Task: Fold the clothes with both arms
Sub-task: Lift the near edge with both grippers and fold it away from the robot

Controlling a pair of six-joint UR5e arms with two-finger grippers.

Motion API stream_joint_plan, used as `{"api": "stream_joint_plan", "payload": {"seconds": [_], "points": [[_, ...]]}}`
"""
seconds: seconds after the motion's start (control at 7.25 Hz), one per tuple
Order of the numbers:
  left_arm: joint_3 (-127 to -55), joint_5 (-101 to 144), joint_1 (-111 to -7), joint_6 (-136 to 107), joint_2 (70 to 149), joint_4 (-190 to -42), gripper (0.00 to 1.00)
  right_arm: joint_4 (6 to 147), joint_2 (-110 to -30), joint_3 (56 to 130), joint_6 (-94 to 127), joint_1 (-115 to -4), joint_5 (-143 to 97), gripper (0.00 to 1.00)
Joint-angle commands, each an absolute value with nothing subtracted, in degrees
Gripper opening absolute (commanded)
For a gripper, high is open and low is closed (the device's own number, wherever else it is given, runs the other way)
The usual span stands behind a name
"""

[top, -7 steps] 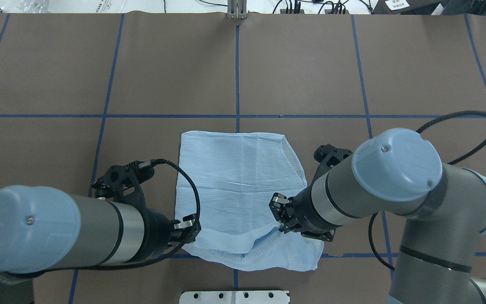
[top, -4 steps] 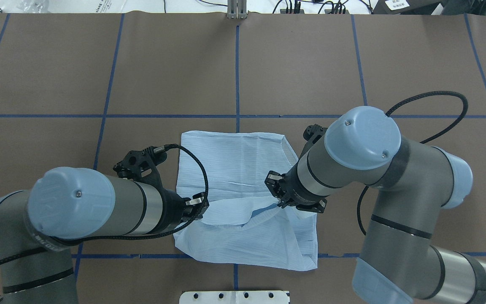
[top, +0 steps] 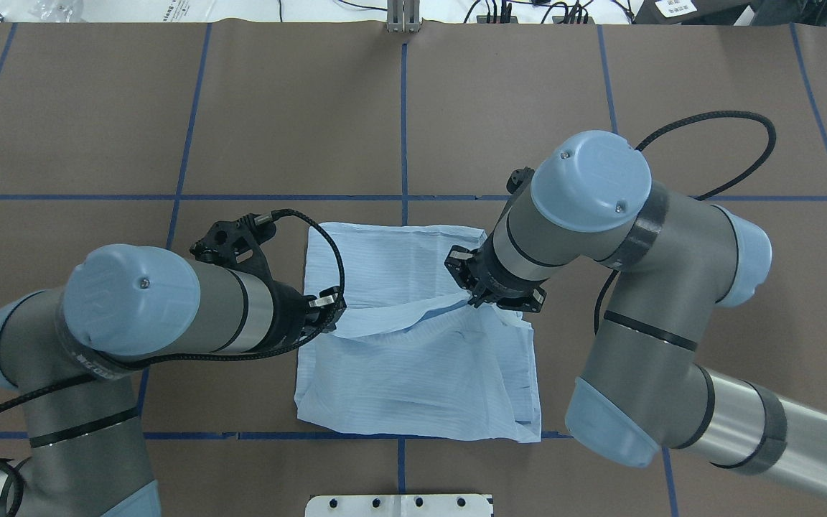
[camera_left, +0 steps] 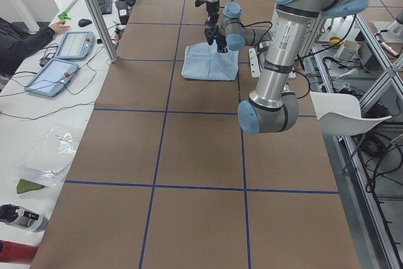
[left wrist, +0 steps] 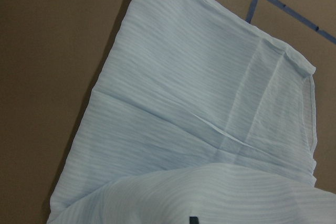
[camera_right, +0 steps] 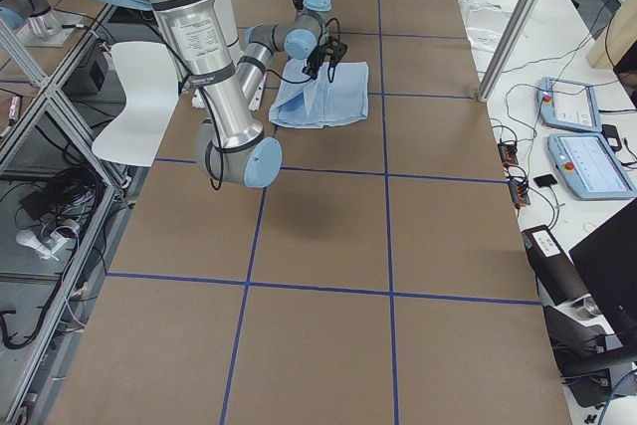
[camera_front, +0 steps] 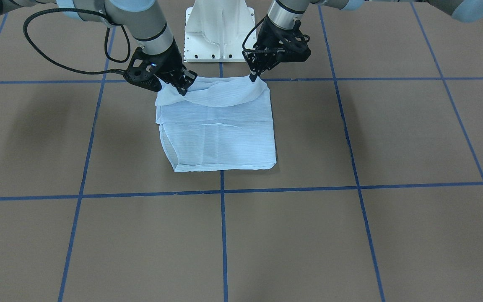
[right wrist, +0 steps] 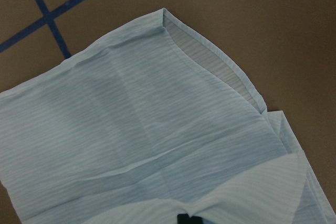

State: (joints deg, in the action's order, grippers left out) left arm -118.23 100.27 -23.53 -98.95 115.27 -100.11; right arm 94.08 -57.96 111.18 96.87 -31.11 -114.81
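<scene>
The shirt [top: 413, 359] lies on the tabletop [top: 97, 108] near its centre, just ahead of the robot's base plate [top: 399, 505]. The left end effector [top: 330, 313] is at the shirt's left side and the right end effector [top: 472, 299] at its right side. Each pinches a corner of the near layer, held above the middle of the shirt, with the far half flat on the tabletop.

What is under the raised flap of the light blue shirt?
Only more of the thin, light blue striped shirt, lying flat and creased. The left tool and right tool pinch the flap; anything beneath the flat layers is covered.
</scene>
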Motion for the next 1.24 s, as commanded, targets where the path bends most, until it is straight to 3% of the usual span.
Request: {"api": "stream_joint_plan", "payload": {"seconds": [0.0, 0.41, 1.1], "points": [[-115.2, 100.3, -26.4, -98.5, 115.4, -104.6, 0.0, 93.3, -54.1, 104.3, 92.9, -32.8, -114.8, 0.0], [-104.4, 100.3, -29.6, -98.4, 115.7, -116.7, 0.0, 89.3, -53.4, 100.4, 92.8, -33.3, -114.9, 0.0], [-100.4, 100.3, -30.7, -97.4, 116.1, -119.8, 0.0, 85.4, -50.4, 91.8, 92.6, -34.3, -115.0, 0.0]]}}
